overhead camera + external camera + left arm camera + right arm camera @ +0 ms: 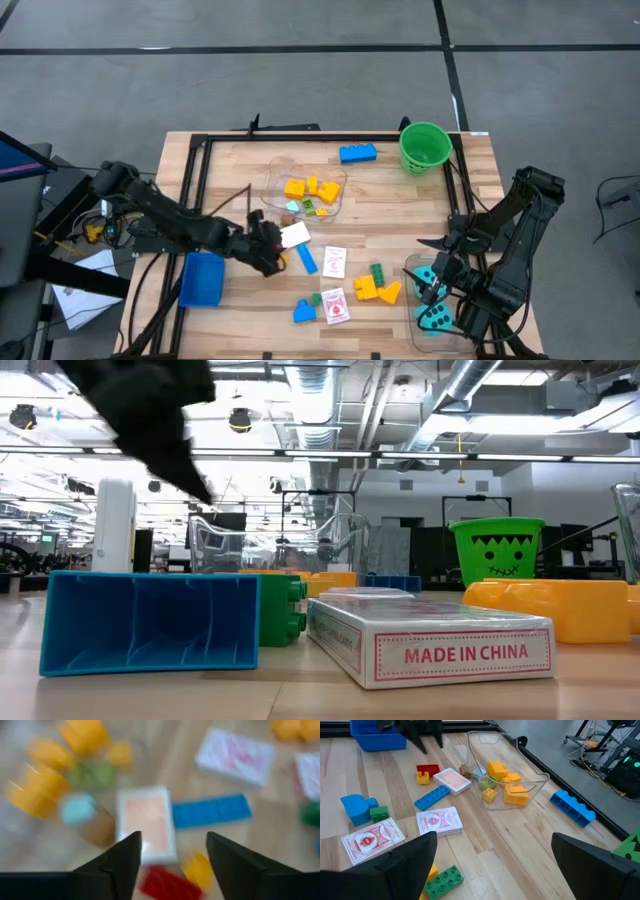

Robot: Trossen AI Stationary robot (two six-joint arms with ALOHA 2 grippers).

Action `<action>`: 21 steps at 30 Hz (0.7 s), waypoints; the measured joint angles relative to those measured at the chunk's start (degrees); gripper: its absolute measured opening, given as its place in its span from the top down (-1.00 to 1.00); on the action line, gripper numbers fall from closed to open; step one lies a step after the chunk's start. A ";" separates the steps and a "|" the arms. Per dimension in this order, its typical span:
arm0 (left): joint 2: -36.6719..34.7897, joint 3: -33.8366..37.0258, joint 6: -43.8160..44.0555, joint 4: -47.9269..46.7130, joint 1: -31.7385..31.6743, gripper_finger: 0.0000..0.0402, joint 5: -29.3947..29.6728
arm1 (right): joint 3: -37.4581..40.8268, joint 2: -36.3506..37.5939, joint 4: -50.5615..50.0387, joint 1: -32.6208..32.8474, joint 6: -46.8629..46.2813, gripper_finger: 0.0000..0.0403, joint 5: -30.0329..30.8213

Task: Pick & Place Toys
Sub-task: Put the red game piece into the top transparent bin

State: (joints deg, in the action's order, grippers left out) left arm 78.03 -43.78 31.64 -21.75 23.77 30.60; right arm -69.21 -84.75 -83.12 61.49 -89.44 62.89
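Note:
My left gripper [172,836] hangs open above the table's middle [272,250], with nothing between its fingers. Under it lie a white picture card [146,822], a long blue brick [211,811], a red brick [427,770] and a small yellow brick [422,779], all flat on the wood. Yellow bricks fill a clear tub [305,192] just beyond them. Two more picture cards [334,261] [336,306] lie nearer the front edge. My right gripper [490,865] waits open at the right, above a clear tub holding teal dice [432,305].
A blue tray [202,278] sits at the front left and a green bucket [425,147] at the back right. A blue brick [357,153] lies at the far edge. Yellow and green bricks [378,287] and a blue brick [304,311] lie near the front.

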 joint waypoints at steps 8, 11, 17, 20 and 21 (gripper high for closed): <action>-3.05 8.30 0.71 6.42 2.51 -0.60 -14.54 | 0.00 0.01 0.29 0.76 0.05 -0.91 -0.30; -2.06 9.15 2.52 5.80 2.54 -0.68 -13.73 | 0.00 0.01 0.28 0.70 0.05 -0.91 -0.26; 0.48 9.28 6.40 5.92 2.05 -0.66 -15.09 | 0.00 0.00 0.24 0.68 0.05 -0.91 -0.24; 1.03 9.28 4.58 7.15 2.60 -0.61 -17.25 | 0.00 0.00 0.23 0.68 0.05 -0.91 -0.21; 1.33 9.24 3.93 8.39 2.83 -0.58 -17.32 | 0.00 0.02 0.24 0.68 0.05 -0.91 -0.21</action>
State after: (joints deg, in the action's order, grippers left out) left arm 79.37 -34.54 35.57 -13.36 26.60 13.29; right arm -69.21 -84.73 -82.87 62.17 -89.38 62.67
